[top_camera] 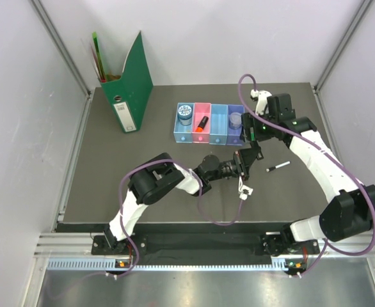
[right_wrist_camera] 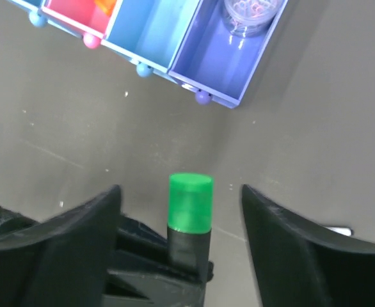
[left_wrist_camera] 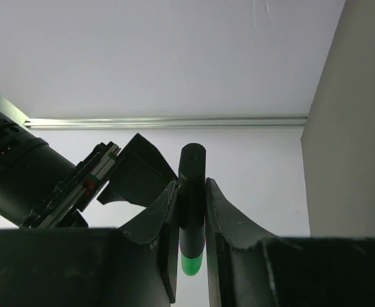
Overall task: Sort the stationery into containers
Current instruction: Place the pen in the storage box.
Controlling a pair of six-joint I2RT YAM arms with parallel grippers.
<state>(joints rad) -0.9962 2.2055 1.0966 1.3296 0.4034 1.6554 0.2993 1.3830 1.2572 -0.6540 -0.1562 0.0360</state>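
- Left gripper (left_wrist_camera: pixel 191 185) is pinching the black green-capped marker (left_wrist_camera: pixel 191 214) by its barrel, fingers (left_wrist_camera: pixel 157 220) pressing in from both sides. It is holding the marker off the tabletop (top_camera: pixel 149 137), just below the row of trays in the top view.
- Right gripper (right_wrist_camera: pixel 180 195) is hovering over the green cap end. Its fingers (right_wrist_camera: pixel 79 246) are spread wide, with the cap sitting in the gap and touching neither one. This looks like a hand-over that has just been made.
- The light blue tray (right_wrist_camera: pixel 150 29) is showing nothing inside. The purple tray (right_wrist_camera: pixel 216 64) at upper right is holding a clear disc (right_wrist_camera: pixel 251 13).
- The white pen (top_camera: pixel 278 167) is lying loose on the tabletop, right of centre.

Risks, as judged from here:
- If the left fingers let go now, the marker is likely dropping and rolling across the tabletop.
- The right fingers are letting go of the cap end, which is smooth and round. The cap could be slipping, or pulling off the barrel.
- A knock from the right fingers could be levering the marker sideways in the left grip.
- The two sets of fingers are crowding one short marker, so pulling away could be knocking them together.
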